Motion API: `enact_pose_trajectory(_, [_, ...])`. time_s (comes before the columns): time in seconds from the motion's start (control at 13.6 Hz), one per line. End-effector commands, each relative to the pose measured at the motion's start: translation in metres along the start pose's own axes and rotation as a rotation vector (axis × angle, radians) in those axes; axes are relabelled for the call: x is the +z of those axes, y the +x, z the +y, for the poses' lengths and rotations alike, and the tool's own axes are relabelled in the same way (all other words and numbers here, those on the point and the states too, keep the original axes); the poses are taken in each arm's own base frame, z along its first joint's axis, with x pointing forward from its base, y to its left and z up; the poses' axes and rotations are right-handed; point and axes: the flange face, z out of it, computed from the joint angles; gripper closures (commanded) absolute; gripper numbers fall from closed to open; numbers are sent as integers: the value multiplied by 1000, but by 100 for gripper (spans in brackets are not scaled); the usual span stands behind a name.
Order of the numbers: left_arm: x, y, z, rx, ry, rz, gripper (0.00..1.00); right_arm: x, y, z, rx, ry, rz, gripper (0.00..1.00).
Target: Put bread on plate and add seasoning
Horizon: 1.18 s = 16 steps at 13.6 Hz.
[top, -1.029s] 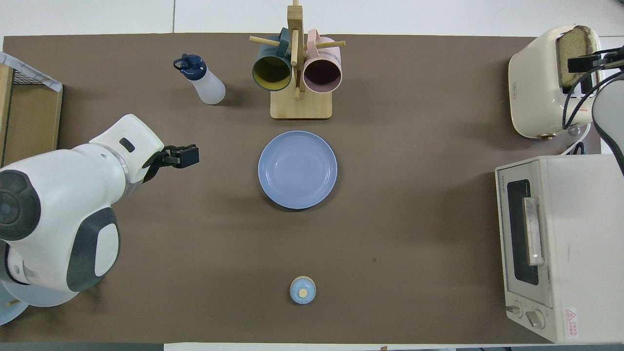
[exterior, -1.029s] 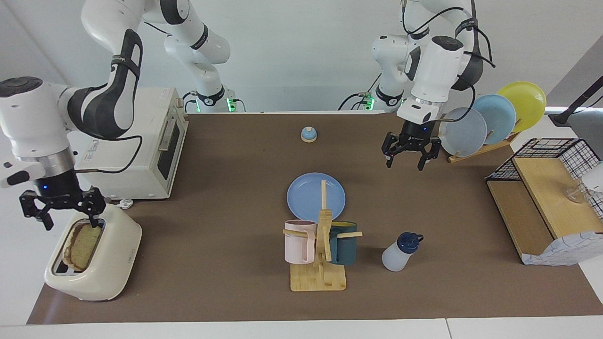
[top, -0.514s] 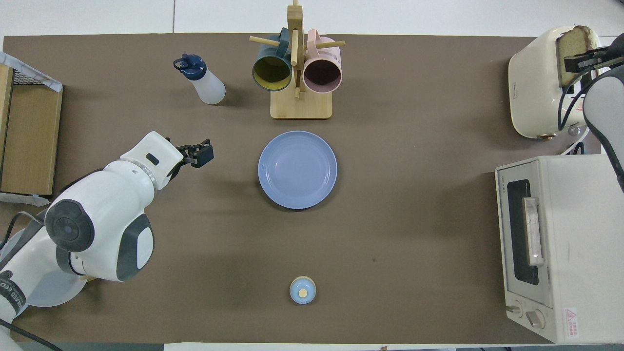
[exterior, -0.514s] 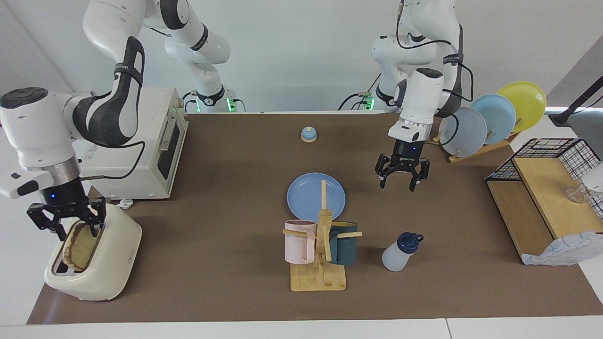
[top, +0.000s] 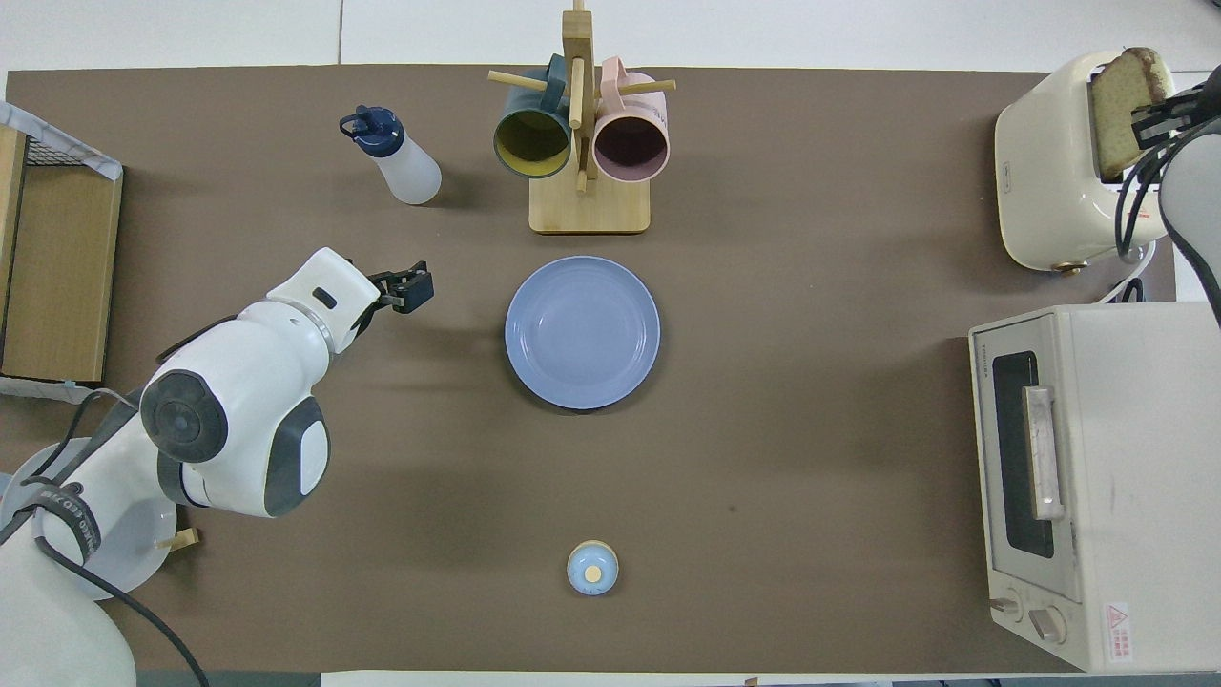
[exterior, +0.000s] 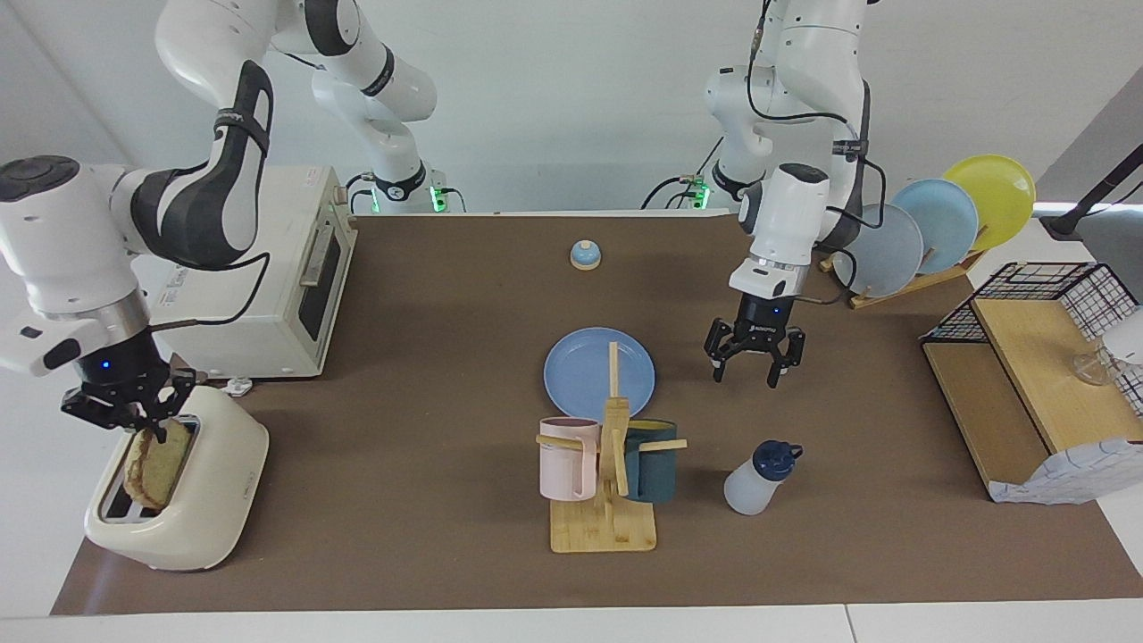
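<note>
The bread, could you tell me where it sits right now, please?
The bread stands in the slot of the cream toaster at the right arm's end of the table, beside the toaster oven, with the right tool shut on its top edge.

Bread [exterior: 157,461] upright — plate [exterior: 580,371] bare.

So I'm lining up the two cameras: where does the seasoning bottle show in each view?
Facing view: the seasoning bottle is low, right of centre, beside the mug rack.
Overhead view: the bottle is near the top, left of centre.
Shared landmark: the mug rack, standing beside it in both.
</note>
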Motion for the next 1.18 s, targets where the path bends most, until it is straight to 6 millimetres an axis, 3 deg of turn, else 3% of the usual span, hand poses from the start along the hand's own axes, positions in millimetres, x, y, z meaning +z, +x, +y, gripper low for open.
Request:
enact_pose_trajectory(0.0, [19,12,-3,-24,-3,36,0,-46,25,-24,-124,-10,-36,100])
enact_pose_trajectory(0.15, [25,13,1,-17,-8,46,0,-87,51,-60,-193,-8,-61,100])
enact_pose_trajectory(0.22, [31,13,0,-18,-2,40,0,-98,69,-101,-241,22,-72,100])
enact_pose_trajectory(0.37, [40,17,1,-3,25,45,0,-124,91,-159,-201,32,-45,100])
enact_pose_trajectory(0.51, [46,25,0,-24,67,65,0,-136,106,-220,-151,62,-56,100])
enact_pose_trajectory(0.66, [49,31,7,-58,89,85,0,-151,109,-273,5,104,-93,100])
enact_pose_trajectory(0.73, [51,33,8,-75,96,91,0,-151,105,-289,119,130,-118,100])
enact_pose_trajectory(0.88, [59,34,14,-77,96,98,0,-136,87,-326,339,273,-157,100])
enact_pose_trajectory(1.1, [67,32,12,-96,98,117,0,-117,63,-405,438,329,-68,100])
